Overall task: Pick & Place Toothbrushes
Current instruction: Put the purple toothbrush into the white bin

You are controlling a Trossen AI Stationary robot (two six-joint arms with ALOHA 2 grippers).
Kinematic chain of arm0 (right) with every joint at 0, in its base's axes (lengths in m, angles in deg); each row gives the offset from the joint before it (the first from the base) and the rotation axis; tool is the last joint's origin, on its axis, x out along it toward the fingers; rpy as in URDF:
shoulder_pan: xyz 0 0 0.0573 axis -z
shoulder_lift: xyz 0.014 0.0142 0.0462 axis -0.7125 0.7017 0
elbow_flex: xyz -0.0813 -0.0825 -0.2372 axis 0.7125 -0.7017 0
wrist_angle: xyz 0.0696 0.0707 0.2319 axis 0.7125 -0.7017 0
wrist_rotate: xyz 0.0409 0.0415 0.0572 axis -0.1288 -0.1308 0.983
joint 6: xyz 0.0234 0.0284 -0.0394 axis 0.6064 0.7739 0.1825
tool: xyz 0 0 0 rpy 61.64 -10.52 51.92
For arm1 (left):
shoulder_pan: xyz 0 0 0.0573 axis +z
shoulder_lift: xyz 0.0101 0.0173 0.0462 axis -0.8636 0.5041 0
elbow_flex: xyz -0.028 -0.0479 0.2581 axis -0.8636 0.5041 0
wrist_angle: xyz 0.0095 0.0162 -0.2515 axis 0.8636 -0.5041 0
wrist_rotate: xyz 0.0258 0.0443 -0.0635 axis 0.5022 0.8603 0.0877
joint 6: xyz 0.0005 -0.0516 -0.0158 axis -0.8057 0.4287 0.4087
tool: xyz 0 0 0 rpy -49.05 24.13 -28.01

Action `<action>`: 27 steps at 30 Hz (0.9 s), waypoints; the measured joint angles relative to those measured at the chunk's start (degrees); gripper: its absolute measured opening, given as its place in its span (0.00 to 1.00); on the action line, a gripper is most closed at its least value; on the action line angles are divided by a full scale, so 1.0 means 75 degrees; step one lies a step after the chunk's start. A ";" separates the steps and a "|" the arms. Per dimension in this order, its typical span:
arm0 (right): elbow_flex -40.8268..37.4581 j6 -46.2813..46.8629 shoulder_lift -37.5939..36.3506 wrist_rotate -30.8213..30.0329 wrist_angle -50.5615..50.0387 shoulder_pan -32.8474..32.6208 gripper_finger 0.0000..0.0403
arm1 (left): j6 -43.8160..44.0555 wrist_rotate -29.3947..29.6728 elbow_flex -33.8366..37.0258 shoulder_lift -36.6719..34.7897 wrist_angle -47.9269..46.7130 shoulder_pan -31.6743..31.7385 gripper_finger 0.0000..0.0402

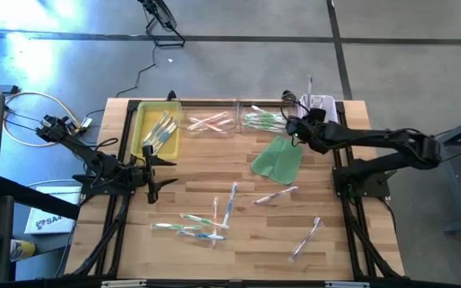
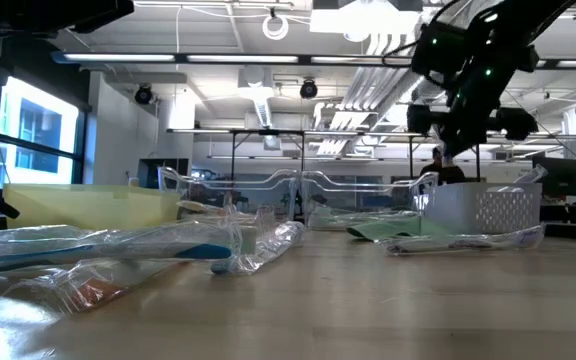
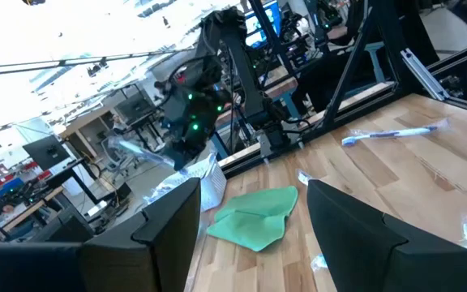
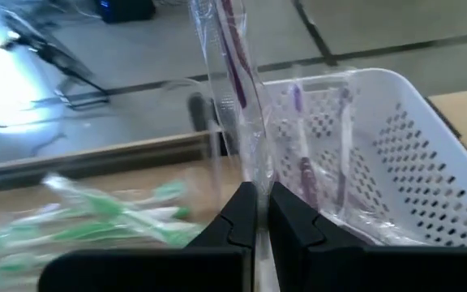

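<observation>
bright, even light falls from ceiling strip lamps (image 2: 268, 58), leaving only soft, faint shadows on the table (image 1: 246, 240). white glare washes out one corner of the right wrist view and glints off the clear wrappers. in the low view the nearest toothbrushes (image 2: 118, 250) are out of focus; the green toothbrushes (image 4: 96, 219) in the right wrist view are smeared with blur.

Roughly two dozen toothbrushes (image 1: 218, 210); four bins (image 1: 157, 132); one cloth (image 1: 278, 158).

Wrapped purple toothbrush (image 4: 235, 73) above right gripper (image 4: 257, 212): top cut off by frame edge. Green toothbrushes (image 4: 112, 215) beside gripper blurred, count unclear. White basket (image 4: 416, 154) contents partly hidden behind wrapper.
</observation>
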 joint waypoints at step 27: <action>0.0000 0.0283 0.0936 0.0407 -0.0077 0.0744 0.30 | 0.0064 0.0003 0.0000 -0.0002 0.0007 0.0000 0.55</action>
